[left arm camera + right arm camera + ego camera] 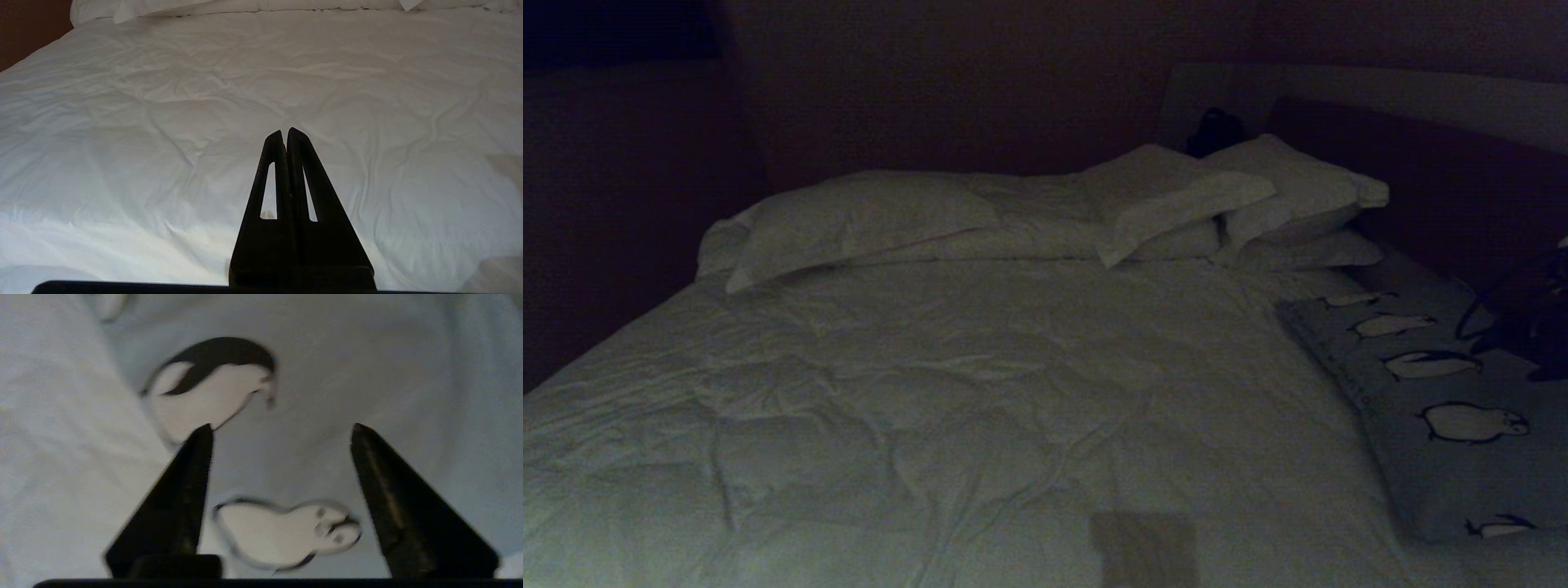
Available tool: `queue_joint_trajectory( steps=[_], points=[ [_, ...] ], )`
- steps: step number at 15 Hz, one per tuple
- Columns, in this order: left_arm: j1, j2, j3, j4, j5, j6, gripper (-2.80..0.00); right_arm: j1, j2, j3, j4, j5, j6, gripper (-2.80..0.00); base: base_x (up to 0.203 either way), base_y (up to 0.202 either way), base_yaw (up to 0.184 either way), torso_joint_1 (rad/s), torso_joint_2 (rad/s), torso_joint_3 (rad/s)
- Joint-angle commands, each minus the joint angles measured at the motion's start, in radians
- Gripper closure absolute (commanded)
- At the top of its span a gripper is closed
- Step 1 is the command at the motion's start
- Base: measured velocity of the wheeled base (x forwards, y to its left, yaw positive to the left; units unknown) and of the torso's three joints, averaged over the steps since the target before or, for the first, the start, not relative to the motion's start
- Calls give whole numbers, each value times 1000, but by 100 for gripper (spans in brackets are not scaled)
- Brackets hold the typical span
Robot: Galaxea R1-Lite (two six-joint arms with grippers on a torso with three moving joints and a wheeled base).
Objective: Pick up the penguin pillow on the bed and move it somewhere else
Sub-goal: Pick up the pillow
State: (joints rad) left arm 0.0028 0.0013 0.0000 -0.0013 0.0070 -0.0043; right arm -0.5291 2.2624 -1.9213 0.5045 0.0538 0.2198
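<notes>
The penguin pillow is grey-blue with a row of black-and-white penguins. It lies flat along the right side of the bed, on the white duvet. My right arm shows as a dark shape over the pillow's far end at the picture's right edge. In the right wrist view my right gripper is open just above the penguin pillow, with a printed penguin between its fingers and nothing held. My left gripper is shut and empty, hanging over the wrinkled duvet.
Plain white pillows lie across the head of the bed. Behind them runs a dark headboard with a pale border, with a small dark object by the pillows. Dark wall and floor lie beyond the bed's left side.
</notes>
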Motion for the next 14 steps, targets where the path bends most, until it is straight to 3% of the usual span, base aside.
queue_joint_trajectory(
  steps=[1, 14],
  points=[
    [0, 0, 0, 0, 1, 0, 0, -3, 46, -7, -1, 4, -10, -280, 0, 0, 0, 0, 0, 0],
    [0, 0, 0, 0, 1, 0, 0, -4, 201, -10, -77, 6, -47, -280, 0, 0, 0, 0, 0, 0]
  ],
)
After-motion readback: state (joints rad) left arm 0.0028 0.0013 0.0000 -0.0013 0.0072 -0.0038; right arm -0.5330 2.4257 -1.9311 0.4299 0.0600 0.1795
